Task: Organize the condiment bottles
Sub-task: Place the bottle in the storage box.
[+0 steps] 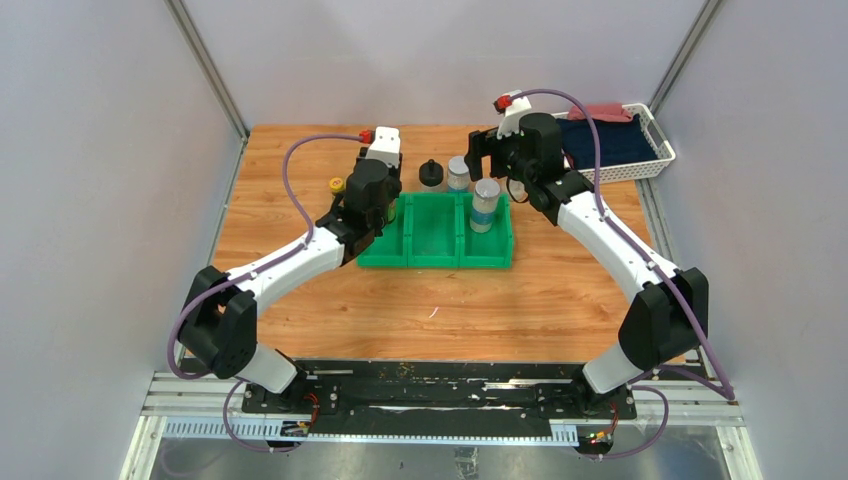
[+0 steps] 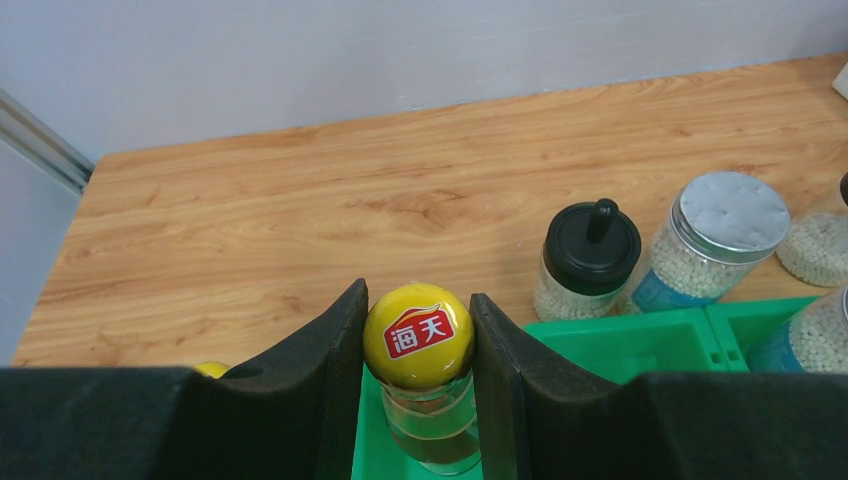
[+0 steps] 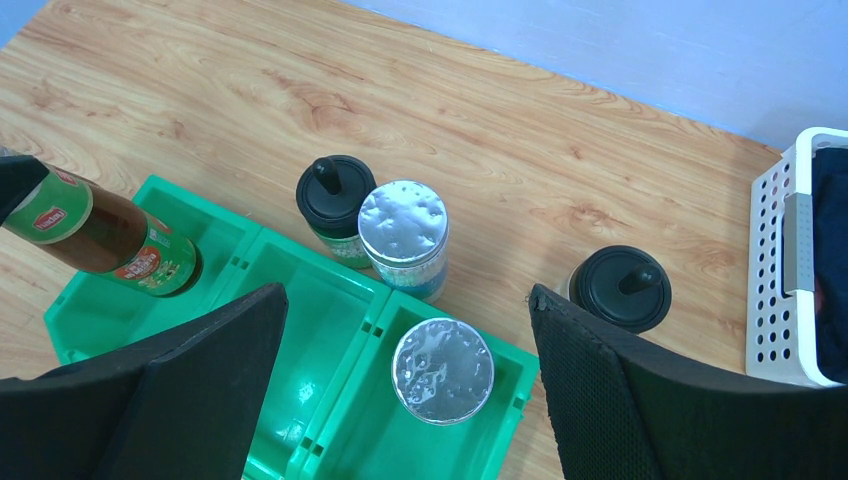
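Note:
My left gripper is shut on the yellow cap of a dark brown bottle. The bottle leans with its base down in the left compartment of the green bin. A second yellow cap shows left of the bin. One silver-lidded shaker stands in the right compartment, and my right gripper hangs open above it. Behind the bin stand a black-knob bottle and the other shaker. Another black-knob bottle stands on the table right of the bin.
A white perforated basket with dark cloth sits at the back right corner. The bin's middle compartment holds nothing. Grey walls close in the table on three sides.

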{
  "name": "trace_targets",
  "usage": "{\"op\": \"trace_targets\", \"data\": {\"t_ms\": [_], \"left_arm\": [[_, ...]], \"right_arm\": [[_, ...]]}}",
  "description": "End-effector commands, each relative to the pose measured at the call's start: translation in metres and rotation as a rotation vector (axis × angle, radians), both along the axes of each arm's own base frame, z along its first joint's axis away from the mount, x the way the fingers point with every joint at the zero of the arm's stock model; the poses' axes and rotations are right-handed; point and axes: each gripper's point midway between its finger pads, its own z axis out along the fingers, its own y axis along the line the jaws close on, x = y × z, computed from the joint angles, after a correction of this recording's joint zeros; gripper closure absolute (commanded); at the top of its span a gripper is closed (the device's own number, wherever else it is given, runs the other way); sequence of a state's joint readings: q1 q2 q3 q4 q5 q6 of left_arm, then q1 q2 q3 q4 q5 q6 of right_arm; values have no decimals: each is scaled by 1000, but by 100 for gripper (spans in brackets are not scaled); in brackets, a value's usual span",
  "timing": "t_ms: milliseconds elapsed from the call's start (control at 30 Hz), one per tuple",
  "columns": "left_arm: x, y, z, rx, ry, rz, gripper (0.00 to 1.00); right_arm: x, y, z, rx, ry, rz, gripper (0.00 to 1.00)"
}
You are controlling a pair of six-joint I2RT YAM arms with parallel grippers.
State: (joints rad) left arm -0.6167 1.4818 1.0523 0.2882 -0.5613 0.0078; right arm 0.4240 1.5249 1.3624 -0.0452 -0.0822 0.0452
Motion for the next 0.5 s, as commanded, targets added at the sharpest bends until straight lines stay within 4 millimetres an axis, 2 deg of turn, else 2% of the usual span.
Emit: {"op": "trace_targets", "data": {"t_ms": [0,467], "left_arm": [[1,-2,37,-93,-127,11,100],[7,-8,15,-86,-123,2,100]], "right_arm": [[-2,-2,4,7,-15,-4,6],[-2,-2,-1,3,-12,-7,6]]}}
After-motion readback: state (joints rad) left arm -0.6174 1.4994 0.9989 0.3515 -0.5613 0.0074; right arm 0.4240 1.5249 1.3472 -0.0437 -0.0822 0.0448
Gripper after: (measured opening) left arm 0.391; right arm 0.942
